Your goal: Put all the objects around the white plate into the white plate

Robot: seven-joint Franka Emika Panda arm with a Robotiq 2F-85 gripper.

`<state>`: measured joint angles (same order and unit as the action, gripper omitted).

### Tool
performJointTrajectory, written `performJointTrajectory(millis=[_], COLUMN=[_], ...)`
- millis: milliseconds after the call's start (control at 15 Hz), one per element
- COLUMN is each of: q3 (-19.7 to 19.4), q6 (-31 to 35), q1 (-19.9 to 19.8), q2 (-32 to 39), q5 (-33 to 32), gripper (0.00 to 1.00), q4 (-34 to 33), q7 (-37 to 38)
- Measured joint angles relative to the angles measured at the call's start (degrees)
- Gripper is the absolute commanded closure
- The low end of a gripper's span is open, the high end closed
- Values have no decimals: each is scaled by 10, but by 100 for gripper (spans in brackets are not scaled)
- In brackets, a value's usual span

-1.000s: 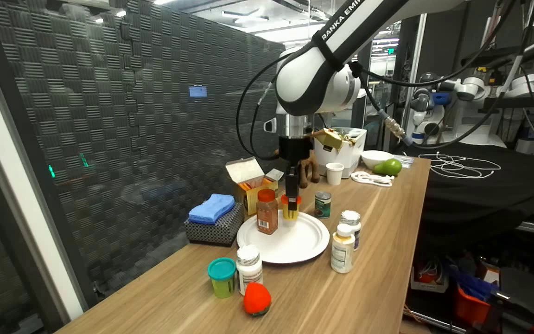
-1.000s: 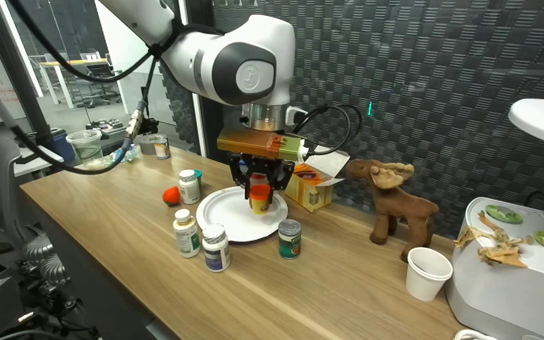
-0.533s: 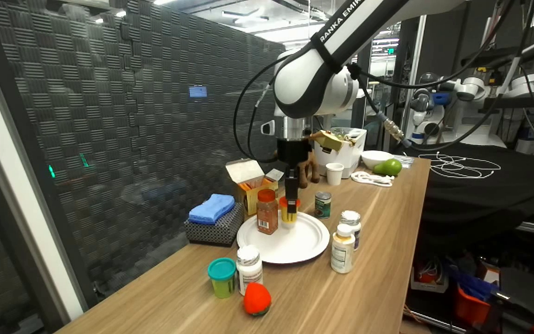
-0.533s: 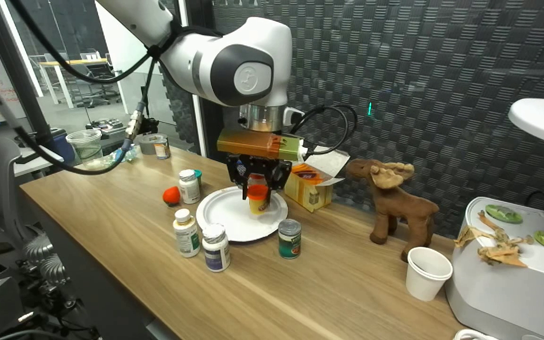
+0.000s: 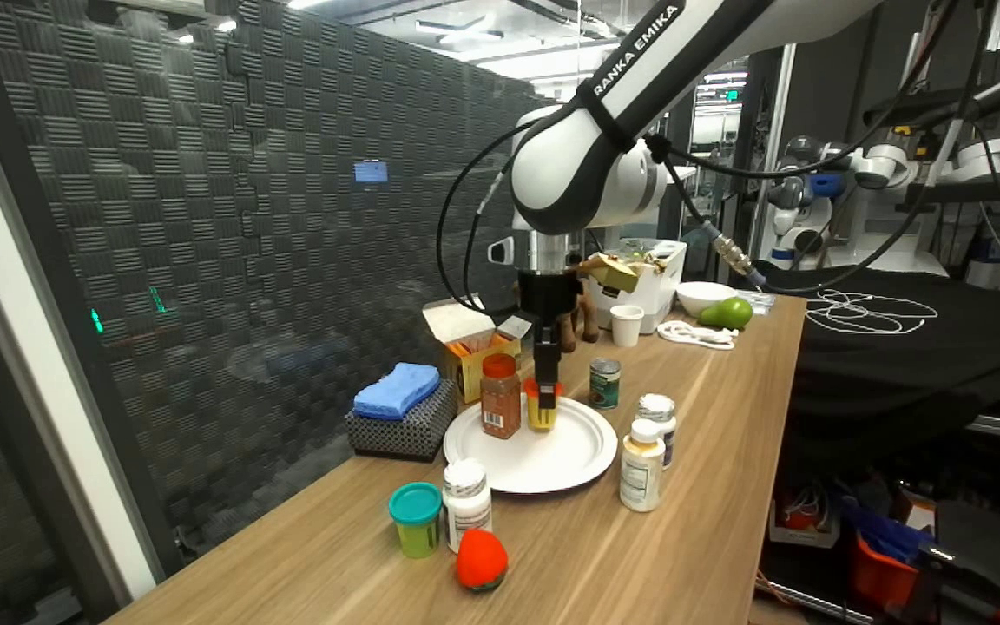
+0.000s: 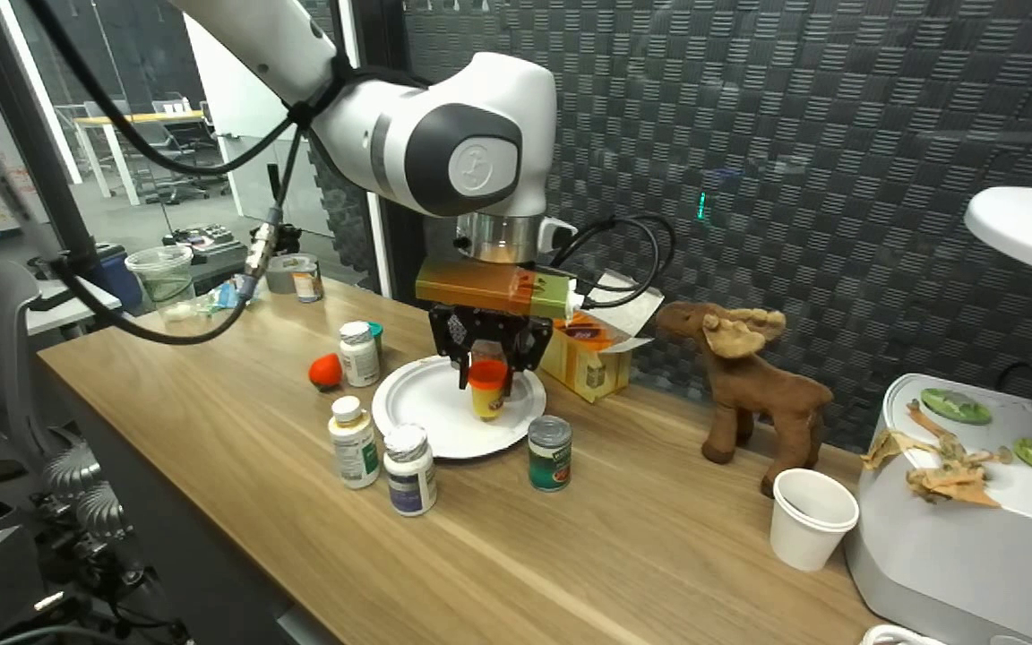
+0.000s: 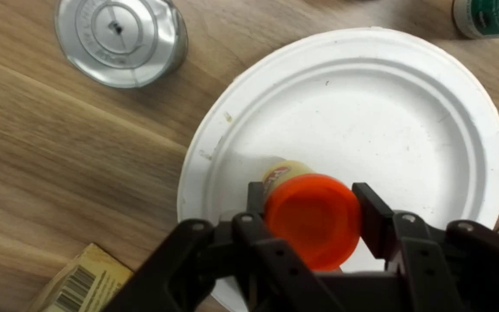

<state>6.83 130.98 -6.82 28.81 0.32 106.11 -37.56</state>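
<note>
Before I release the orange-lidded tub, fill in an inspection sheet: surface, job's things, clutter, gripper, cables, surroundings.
Surface: wooden counter, carrying the plate, whose rim has marks.
Job's things, on the plate: jar, upright.
Job's things, held: orange-lidded tub, over the plate; contact with it unclear.
Job's things, off the plate: white bottle beside the green tub and red ball; two more white bottles; can.
Tipped bottles: nothing seen.
Clutter: blue cloth on a dark box, open carton, toy moose, paper cups, bowl.
Gripper: shut on the orange-lidded tub.
Cables: black cable hanging in a loop; white cord bundled on the counter.
Surroundings: dark textured wall; grey chair.
</note>
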Motion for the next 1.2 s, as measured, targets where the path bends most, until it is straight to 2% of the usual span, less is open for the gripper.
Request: performJointTrajectory(millis=[200, 267, 333, 533, 933, 1200], q3=[0, 0, 0, 0, -11, -29], q6=[0, 0, 0, 0, 9, 38], q1=[0, 0, 0, 0, 0, -1], q2=[10, 14, 17, 25, 8, -43], q5=[0, 0, 0, 0, -1, -2], gripper=[72, 22, 21, 1, 0, 0], q4=[-7, -10, -13, -19, -19, 21], q7=[0, 0, 0, 0, 3, 30])
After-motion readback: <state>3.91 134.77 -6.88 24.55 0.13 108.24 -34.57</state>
